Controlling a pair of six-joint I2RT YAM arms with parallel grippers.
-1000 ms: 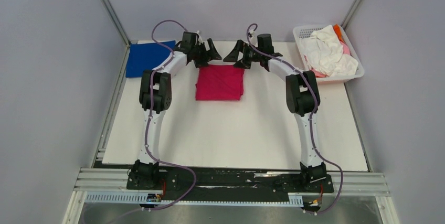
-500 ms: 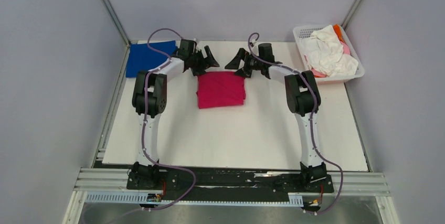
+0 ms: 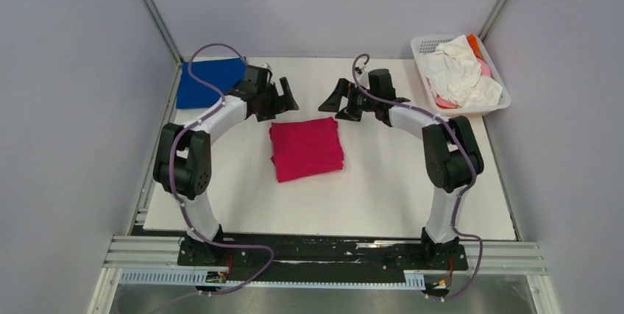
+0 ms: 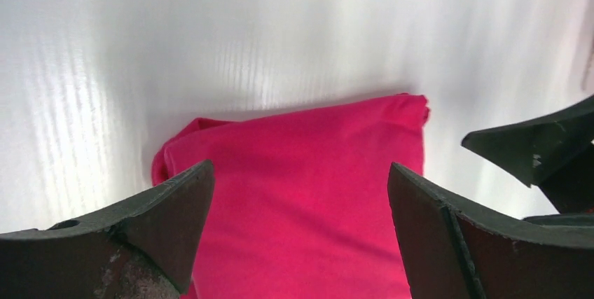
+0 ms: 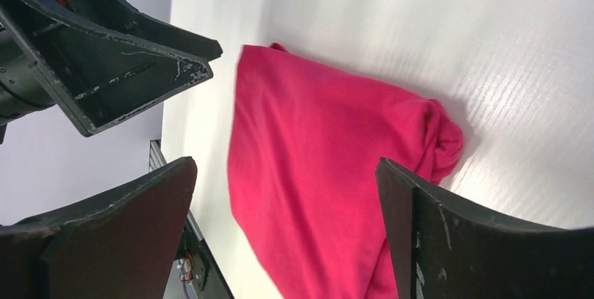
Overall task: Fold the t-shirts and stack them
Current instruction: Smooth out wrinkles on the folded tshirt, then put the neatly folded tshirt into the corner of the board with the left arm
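White bench [image 3: 383, 196] w/ grey walls on three sides; both arms reach toward its far edge. Left jaws stand wide w/ nothing btwn them, hanging just past the far edge of the magenta shirt [image 3: 306, 149], on its left side. Right jaws are equally wide and empty, just past the same edge on the right. Neither pair touches the cloth, as far as the wrist views show.

The magenta shirt lies flat as a compact rectangle approx. mid-bench, a little toward the far edge, w/ slight bunching at a corner. It looks like a finished fold.

Further out, the blue shirt [image 3: 206, 82] lies flat at the far-left corner, well apart from the magenta one. The basket [image 3: 478, 110] at the far-right corner holds a crumpled heap: a white shirt [image 3: 456, 71] on top, w/ pink [image 3: 441, 101] and orange [image 3: 474, 43] showing at the sides.

Progress, by my read: two shirts folded but not yet stacked, and at least three waiting unfolded in the basket, so prob. under halfway. Left to do: put magenta and blue in one pile, then pull, fold and add the rest.
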